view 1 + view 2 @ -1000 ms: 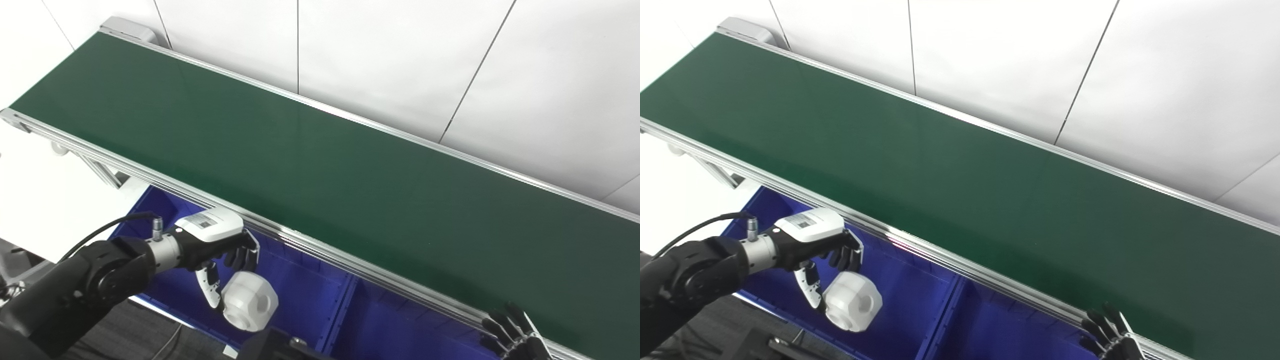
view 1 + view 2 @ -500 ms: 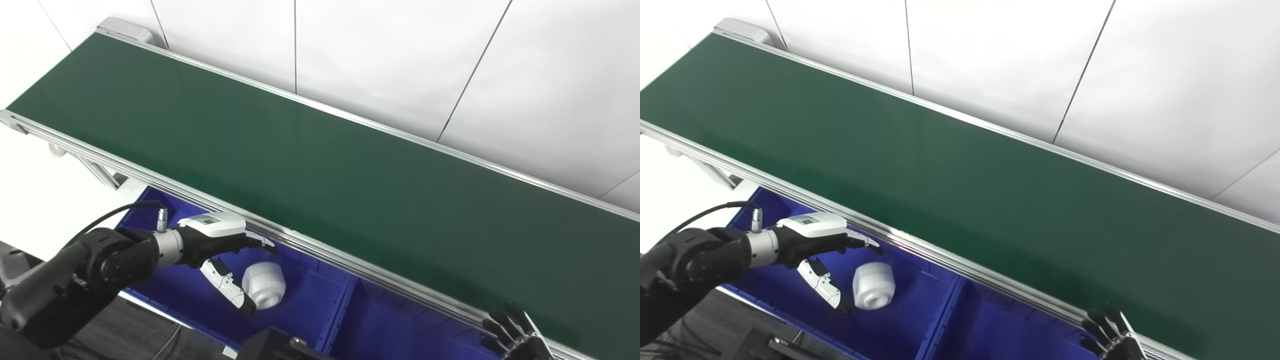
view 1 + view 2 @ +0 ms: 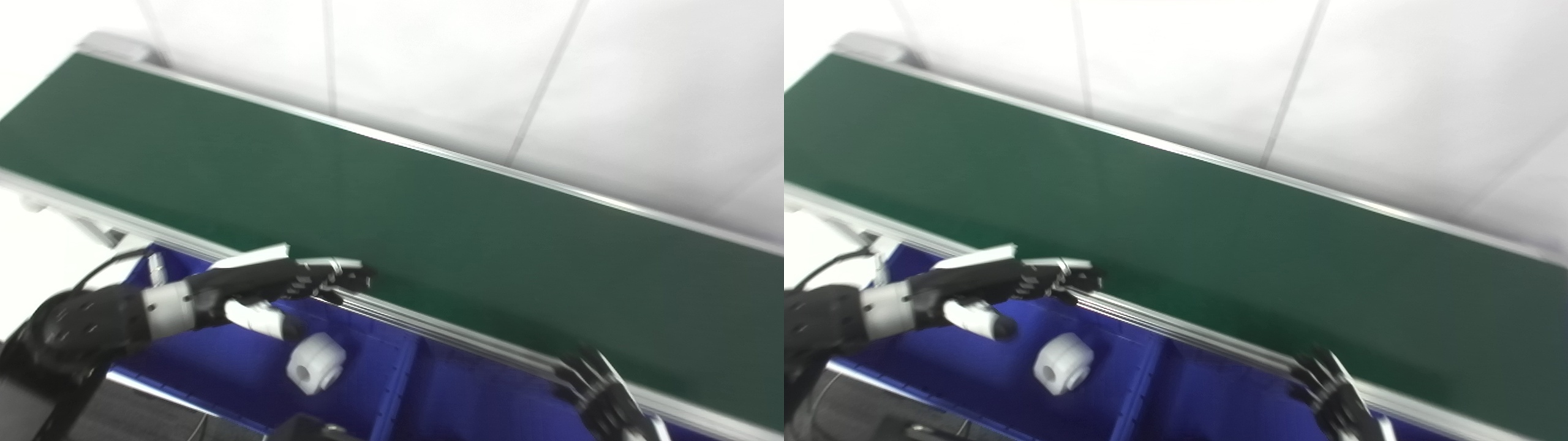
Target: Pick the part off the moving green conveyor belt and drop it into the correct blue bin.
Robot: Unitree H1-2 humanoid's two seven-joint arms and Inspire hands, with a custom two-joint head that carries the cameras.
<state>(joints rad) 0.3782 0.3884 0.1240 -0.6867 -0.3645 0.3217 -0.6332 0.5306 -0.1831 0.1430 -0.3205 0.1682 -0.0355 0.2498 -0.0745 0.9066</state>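
Note:
The white round part (image 3: 316, 362) with a hole in its face lies on the floor of the left blue bin (image 3: 202, 373), below the belt's near rail. My left hand (image 3: 275, 283) is open above that bin, fingers stretched flat toward the green conveyor belt (image 3: 429, 233), its fingertips (image 3: 358, 278) over the rail. It holds nothing. My right hand (image 3: 603, 398) shows at the bottom right by the rail, fingers spread and empty. The belt carries no part in view.
A second blue bin (image 3: 478, 404) sits right of the first, split off by a blue divider (image 3: 395, 392). An aluminium rail (image 3: 478, 346) runs along the belt's near side. White wall panels (image 3: 490, 73) stand behind the belt.
The left hand let go of the white part, which fell and settled on the bin floor. The hand then opened flat and reached toward the belt. The camera shifted; the picture is blurred.

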